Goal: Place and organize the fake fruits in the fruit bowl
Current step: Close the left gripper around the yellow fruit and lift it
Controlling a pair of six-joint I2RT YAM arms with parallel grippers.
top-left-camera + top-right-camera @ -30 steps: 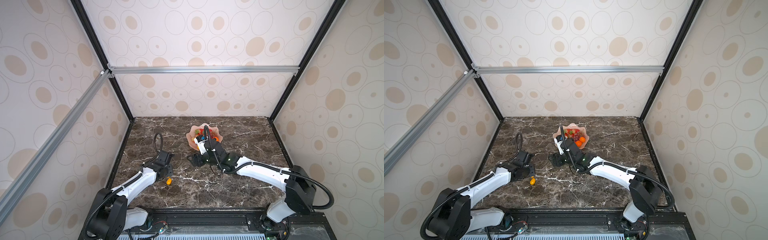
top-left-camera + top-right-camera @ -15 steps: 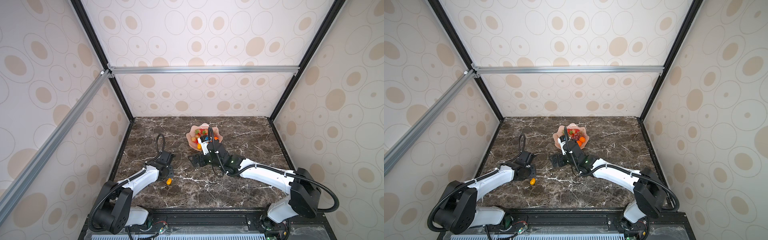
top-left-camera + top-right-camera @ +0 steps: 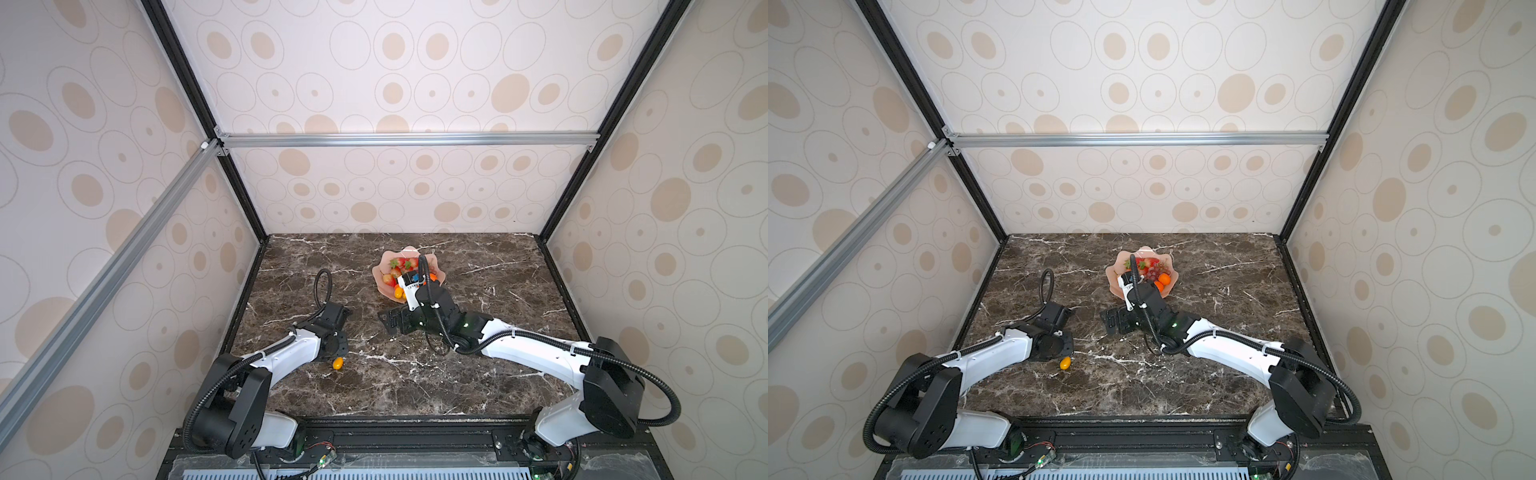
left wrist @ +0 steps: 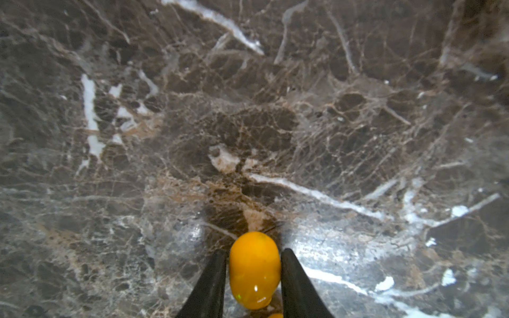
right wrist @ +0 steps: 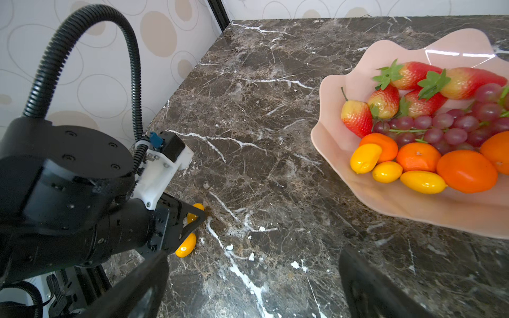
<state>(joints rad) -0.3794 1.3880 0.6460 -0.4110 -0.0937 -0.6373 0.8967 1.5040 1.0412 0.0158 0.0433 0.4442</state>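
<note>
A small oval yellow fruit [image 4: 254,271] lies on the marble between the black fingers of my left gripper [image 4: 253,252], which are close on both its sides. A second yellow fruit [image 5: 186,245] rests on the table right beside that gripper [image 5: 199,217], and both top views show it [image 3: 338,363] [image 3: 1064,363]. The pink scalloped fruit bowl [image 5: 344,68] [image 3: 380,274] holds strawberries [image 5: 413,74], a grape bunch [image 5: 454,124], tangerines [image 5: 465,170] and yellow ovals [image 5: 422,181]. My right gripper [image 5: 253,261] [image 3: 388,322] hovers open and empty over the table between bowl and left arm.
The dark marble table [image 3: 478,374] is boxed in by patterned walls on three sides, with black frame posts at the back corners [image 3: 257,232]. The left arm's cable loop [image 3: 322,286] stands up behind its wrist. The bowl sits at mid-back.
My left jaws have narrowed onto the yellow fruit while the arm stayed low in place. My right jaws have spread wide, and that arm has shifted only slightly.
</note>
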